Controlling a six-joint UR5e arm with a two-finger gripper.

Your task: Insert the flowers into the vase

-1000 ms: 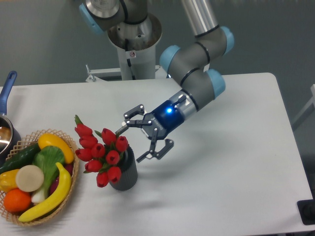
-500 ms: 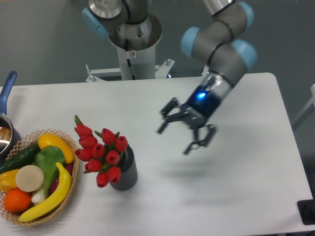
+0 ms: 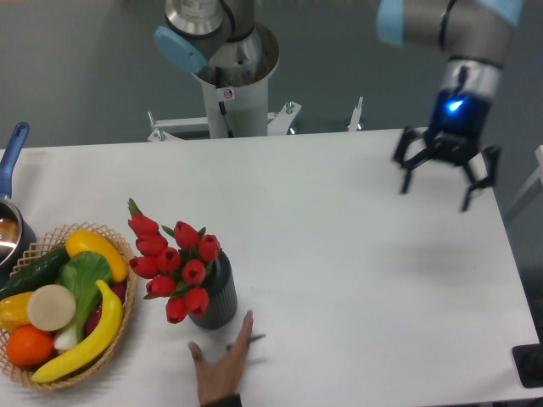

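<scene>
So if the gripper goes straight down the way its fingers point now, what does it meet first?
Probably only the bare white table near its right edge. The open gripper points down, far from the vase and flowers; depth is uncertain.

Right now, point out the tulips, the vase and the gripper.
tulips [image 3: 174, 259]: fixed camera, on the red buds mid-bunch.
vase [image 3: 219, 303]: fixed camera, on its ribbed dark grey side.
gripper [image 3: 437, 192]: fixed camera, midway between the spread fingers, above the table's right end.

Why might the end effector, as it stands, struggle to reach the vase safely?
Probably because a person's hand lies beside the vase, while the open end effector hangs far off at the table's right edge.
</scene>
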